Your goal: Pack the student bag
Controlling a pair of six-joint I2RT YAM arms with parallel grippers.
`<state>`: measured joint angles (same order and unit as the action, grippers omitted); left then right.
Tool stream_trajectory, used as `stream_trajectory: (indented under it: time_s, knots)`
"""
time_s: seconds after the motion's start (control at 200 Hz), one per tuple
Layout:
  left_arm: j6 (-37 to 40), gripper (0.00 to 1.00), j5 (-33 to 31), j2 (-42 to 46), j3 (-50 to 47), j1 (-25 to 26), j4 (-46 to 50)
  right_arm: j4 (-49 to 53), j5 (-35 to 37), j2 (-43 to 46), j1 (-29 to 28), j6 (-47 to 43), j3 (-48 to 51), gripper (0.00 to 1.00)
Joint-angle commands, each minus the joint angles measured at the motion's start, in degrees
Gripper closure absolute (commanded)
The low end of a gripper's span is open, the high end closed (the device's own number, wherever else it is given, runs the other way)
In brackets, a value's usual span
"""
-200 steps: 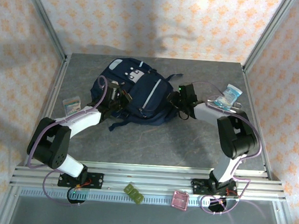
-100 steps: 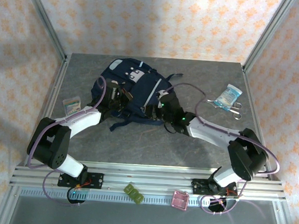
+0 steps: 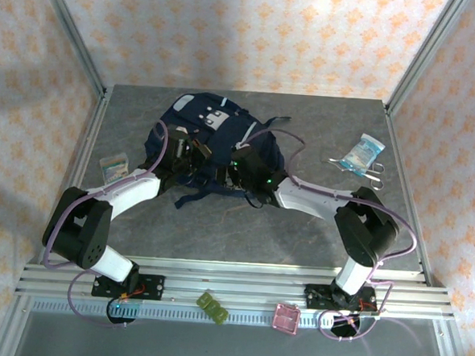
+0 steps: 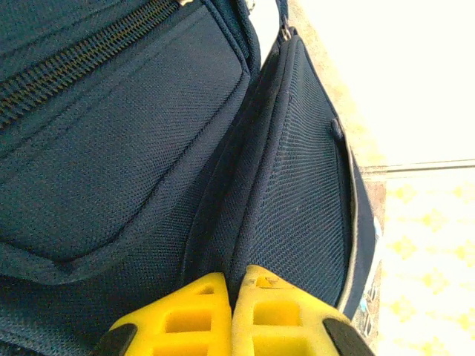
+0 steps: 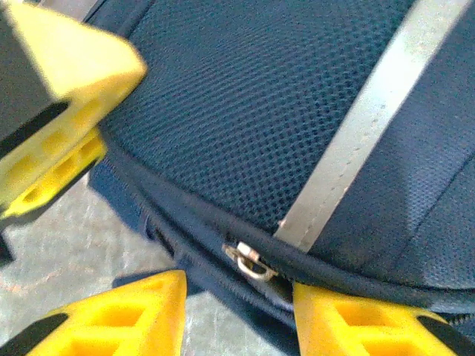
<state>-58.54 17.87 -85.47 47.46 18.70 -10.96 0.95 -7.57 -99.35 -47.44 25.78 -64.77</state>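
Apparently the left claw [image 4: 231, 295] is pinching the student bag [image 4: 126, 148] while the wide right claw [image 5: 237, 293] is straddling the zipper pull [image 5: 249, 262]; closing off-centre would catch only cloth.

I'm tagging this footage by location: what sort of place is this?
Probably a lab robot cell: robot arms bolted to a metal rail, a grey table fenced by aluminium posts and patterned backdrop panels, and a student bag staged on it.
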Motion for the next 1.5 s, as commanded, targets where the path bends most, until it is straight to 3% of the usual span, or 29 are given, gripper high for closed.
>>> stream_trajectory:
  time_s: [0.0,0.11,0.26,0.601,0.696,0.776,0.836,0.956,1.111,1.296,1.497]
  knots:
    - [-0.92,1.0,4.4,3.29,0.05,0.64,-6.26,2.37,13.1,-2.13,-0.29,2.85,-3.67,0.58]
    - [-0.71,1.0,4.46,3.21,0.12,0.64,-6.13,6.02,19.92,-3.6,-1.32,4.47,-5.64,0.65]
    - [-0.2,1.0,3.94,3.21,0.32,0.56,-5.85,7.3,21.9,-2.77,-1.32,5.7,-4.61,0.88]
    - [0.72,1.0,3.59,3.05,0.42,0.46,-5.17,7.26,21.48,7.74,-0.55,8.83,4.91,0.93]
    - [0.89,1.0,3.59,2.95,0.52,0.46,-5.0,7.2,19.95,9.43,-0.37,8.56,5.37,0.89]
    - [0.89,1.0,3.79,2.69,0.46,0.45,-5.03,5.81,17.0,10.96,0.09,7.95,5.76,0.77]
    - [0.76,1.0,3.91,2.51,0.37,0.46,-5.17,4.55,15.36,11.96,0.32,7.97,6.17,0.77]
    - [0.11,1.0,4.68,2.15,0.13,0.55,-6.16,2.29,11.57,12.52,1.46,8.19,6.92,0.86]
    - [0.1,1.0,4.89,2.24,0.22,0.55,-6.18,2.98,9.13,10.82,1.26,6.01,5.74,0.75]
    - [-0.07,1.0,5.07,2.24,0.2,0.55,-6.36,6.53,11.52,7.96,-0.42,4.49,3.6,0.63]
    - [-0.39,1.0,5.4,2.28,0.14,0.55,-6.74,10.51,15.64,4.71,-2.28,3.48,0.45,0.61]
